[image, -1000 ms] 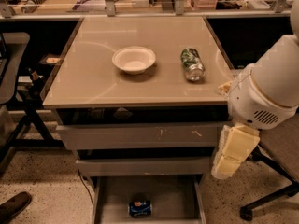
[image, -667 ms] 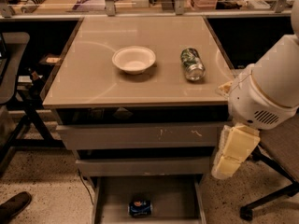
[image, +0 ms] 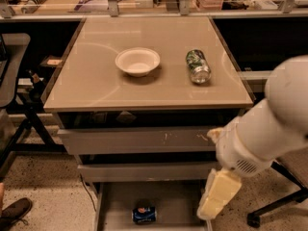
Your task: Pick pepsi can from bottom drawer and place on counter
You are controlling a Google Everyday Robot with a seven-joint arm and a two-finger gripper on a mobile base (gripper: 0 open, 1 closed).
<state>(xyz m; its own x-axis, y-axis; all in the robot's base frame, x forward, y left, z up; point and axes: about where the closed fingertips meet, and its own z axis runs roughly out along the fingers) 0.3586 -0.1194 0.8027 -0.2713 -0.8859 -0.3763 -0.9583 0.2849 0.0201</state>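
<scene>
The pepsi can (image: 144,214) lies on its side on the floor of the open bottom drawer (image: 178,207), near its middle. The beige counter (image: 96,85) tops the grey drawer cabinet. My gripper (image: 217,196), a cream-coloured piece on the end of the white arm, hangs at the right side of the bottom drawer. It is right of the pepsi can and a little above it, apart from it. It holds nothing that I can see.
A white bowl (image: 137,60) and a green-and-silver can (image: 198,65) on its side sit on the counter. Two closed grey drawers (image: 139,141) are above the open one. A shoe (image: 14,211) is at the lower left, and a chair base (image: 279,201) at the right.
My arm has swung down and to the left, bringing the gripper from beside the middle drawer to the right side of the bottom drawer. The pepsi can has not moved.
</scene>
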